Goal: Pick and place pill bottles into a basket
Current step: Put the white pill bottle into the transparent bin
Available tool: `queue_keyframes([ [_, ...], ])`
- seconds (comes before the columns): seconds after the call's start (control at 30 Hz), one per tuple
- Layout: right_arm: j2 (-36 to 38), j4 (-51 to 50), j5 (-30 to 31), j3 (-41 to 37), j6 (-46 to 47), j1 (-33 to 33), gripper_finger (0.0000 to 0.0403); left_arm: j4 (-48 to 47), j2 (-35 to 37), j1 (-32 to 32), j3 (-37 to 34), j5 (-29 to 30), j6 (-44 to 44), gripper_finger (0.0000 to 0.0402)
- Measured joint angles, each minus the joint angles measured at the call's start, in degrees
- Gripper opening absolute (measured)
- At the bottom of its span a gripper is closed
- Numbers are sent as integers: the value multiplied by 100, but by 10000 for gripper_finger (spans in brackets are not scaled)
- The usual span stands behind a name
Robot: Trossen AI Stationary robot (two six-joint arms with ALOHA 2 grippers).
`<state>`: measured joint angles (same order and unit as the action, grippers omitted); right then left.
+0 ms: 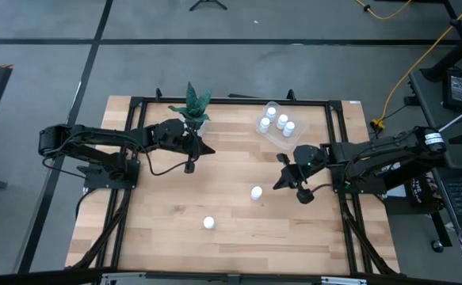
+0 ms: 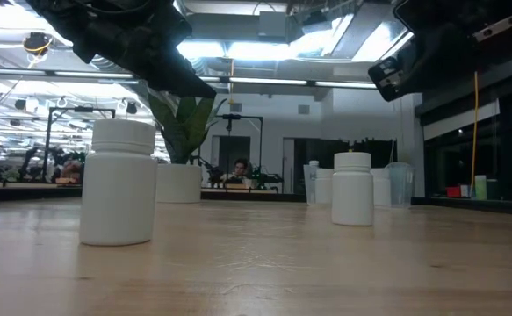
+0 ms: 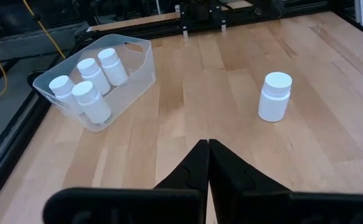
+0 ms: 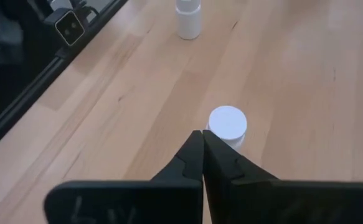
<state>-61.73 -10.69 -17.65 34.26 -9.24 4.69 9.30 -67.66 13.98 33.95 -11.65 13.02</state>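
Both grippers, left gripper (image 1: 208, 149) and right gripper (image 1: 279, 159), pinched shut and empty, clear basket (image 3: 134, 81) holding four pill bottles (image 3: 98, 75), two bottles (image 1: 256, 192) loose on table (image 1: 159, 206), potted plant (image 1: 194, 109) partly hidden by left arm.

Even, diffuse overhead light covers the wooden table (image 1: 231, 198); shadows under the arms are soft and short. In the low view, bright ceiling strip lights (image 2: 264, 48) glare and wash out, leaving both arms as dark silhouettes. The nearest pill bottle (image 2: 118, 182) looks slightly soft, and the room behind is blurred. Ahead of the left gripper (image 3: 207, 163), the clear basket (image 3: 137, 71) catches pale sheen. The bottle just beyond the right gripper (image 4: 202, 152) casts faint shade.
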Motion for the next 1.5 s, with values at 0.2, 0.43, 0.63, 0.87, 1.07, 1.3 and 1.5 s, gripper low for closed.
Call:
queue_keyframes([
  [0.2,0,63,602,0,622,247,0,-1,0,0,0,1,-47,10],
  [0.43,0,-5,1232,0,1581,1132,0,-2,0,0,0,-1,-42,11],
  [0.63,0,27,2523,-4,2420,1964,0,-2,0,0,0,0,-40,6],
  [0.87,-176,284,3445,15,2723,2437,0,-2,0,0,0,-1,-41,6],
  [1.07,-837,136,3549,592,2735,2444,0,-4,0,0,0,0,-38,2],
  [1.3,-1152,-542,4118,1239,2973,2427,7,-4,0,0,0,1,-29,8],
  [1.5,-1174,-552,4264,1300,3185,2234,44,-6,0,0,0,1,-14,12],
])
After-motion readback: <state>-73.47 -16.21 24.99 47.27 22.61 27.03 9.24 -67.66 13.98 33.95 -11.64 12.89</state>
